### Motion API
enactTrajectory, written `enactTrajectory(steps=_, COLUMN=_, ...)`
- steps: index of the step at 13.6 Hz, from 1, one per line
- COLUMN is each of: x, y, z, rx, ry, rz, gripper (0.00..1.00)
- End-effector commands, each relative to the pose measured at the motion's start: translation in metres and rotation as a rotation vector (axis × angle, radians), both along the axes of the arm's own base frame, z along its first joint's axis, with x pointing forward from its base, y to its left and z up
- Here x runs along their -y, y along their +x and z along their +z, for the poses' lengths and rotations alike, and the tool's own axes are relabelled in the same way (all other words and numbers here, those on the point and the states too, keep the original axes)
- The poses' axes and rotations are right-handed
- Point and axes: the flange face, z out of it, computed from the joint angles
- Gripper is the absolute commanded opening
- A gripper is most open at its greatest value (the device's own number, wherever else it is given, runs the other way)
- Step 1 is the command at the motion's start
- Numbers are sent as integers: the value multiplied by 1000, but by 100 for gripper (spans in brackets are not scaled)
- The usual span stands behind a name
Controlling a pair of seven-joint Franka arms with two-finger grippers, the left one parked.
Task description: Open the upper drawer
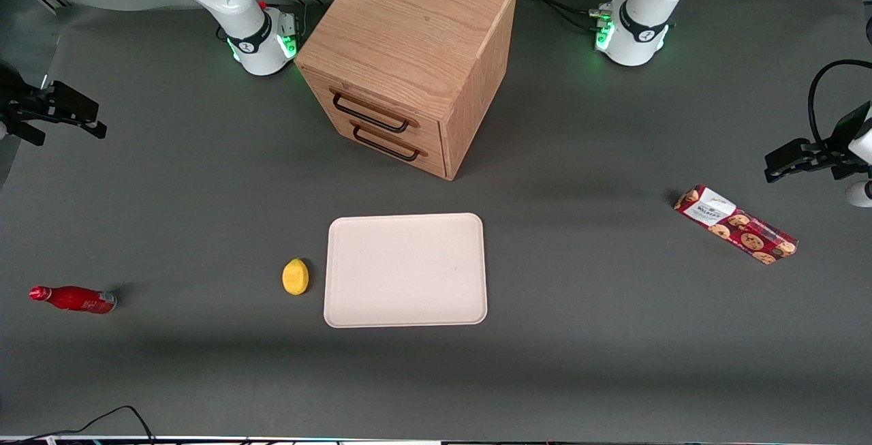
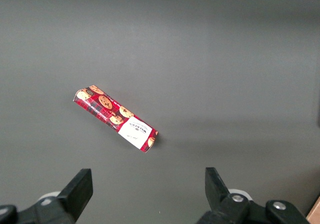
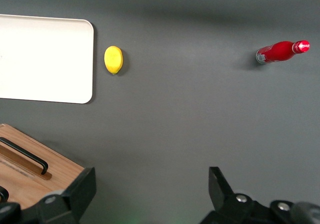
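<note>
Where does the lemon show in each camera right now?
Front view: the lemon lies on the table beside the cream tray, nearer the camera than the cabinet.
Right wrist view: lemon beside the same tray; open gripper hangs apart from it.
Left wrist view: not in it.
Shared landmark: the tray.

gripper point(image 3: 150, 191) aloft — fingers point(image 3: 80, 189) apart

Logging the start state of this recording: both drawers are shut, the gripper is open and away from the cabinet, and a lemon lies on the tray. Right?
Not quite. The lemon lies on the table beside the tray, not on it, as the front view shows. Otherwise right: the upper drawer and the bottom drawer are shut, and the gripper is open, away from the cabinet.
</note>
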Motion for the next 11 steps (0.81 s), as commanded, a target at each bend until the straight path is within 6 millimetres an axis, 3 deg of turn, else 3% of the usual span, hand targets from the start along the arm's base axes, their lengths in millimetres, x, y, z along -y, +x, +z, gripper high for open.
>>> enactTrajectory(steps=1, x=0, y=1, z=6, rx=4, ry=-11, rz=-20, gripper=100)
enactTrajectory(steps=11, x=0, y=1, z=8, rx=7, ry=-11, rz=-12, gripper=100)
